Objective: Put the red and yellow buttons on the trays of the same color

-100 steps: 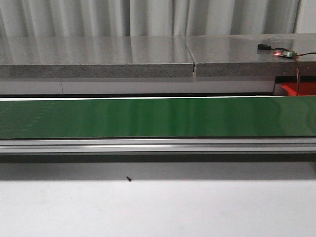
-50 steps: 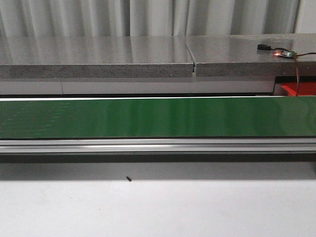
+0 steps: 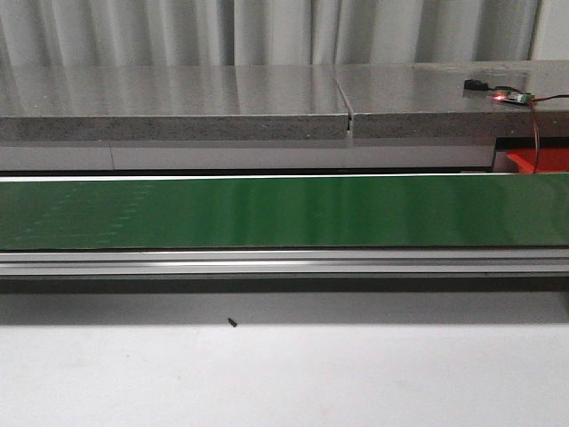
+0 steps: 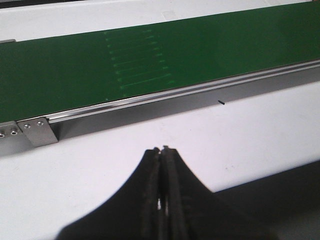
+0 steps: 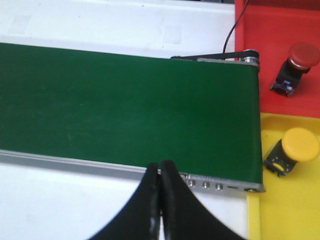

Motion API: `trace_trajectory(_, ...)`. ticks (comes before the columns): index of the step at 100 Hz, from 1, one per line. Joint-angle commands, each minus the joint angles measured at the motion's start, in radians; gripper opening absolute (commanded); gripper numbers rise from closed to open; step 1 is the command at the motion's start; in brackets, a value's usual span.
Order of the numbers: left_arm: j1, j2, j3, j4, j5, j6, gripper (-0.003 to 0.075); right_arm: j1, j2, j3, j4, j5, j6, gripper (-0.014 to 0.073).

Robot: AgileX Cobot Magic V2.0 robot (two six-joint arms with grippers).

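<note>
Red button (image 5: 295,64) tilted on red tray (image 5: 280,30)

A: Is the green belt (image 3: 284,212) free for a gripper to pass?

B: Yes, its whole surface is bare. The white bench (image 3: 284,374) in front is also open; only a tiny dark speck (image 3: 231,323) lies there.

A: And at the belt's end?

B: The red tray (image 5: 270,55) holds a red button (image 5: 295,65) and the yellow tray (image 5: 290,210) a yellow button (image 5: 292,152).
</note>
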Motion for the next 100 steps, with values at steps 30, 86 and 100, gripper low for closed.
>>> trace_trajectory(30,-0.009,0.01,-0.025,-0.012,-0.062,-0.005,-0.0019,0.003,-0.248,0.124,-0.02,-0.053,0.004,-0.006)
trace_trajectory(86,-0.009,0.01,-0.025,-0.012,-0.062,-0.005,-0.0019,0.003,-0.267,0.124,-0.02,-0.053,0.004,-0.006)
trace_trajectory(100,-0.009,0.01,-0.025,-0.012,-0.062,-0.005,-0.0019,0.003,-0.267,0.124,-0.02,-0.053,0.004,-0.006)
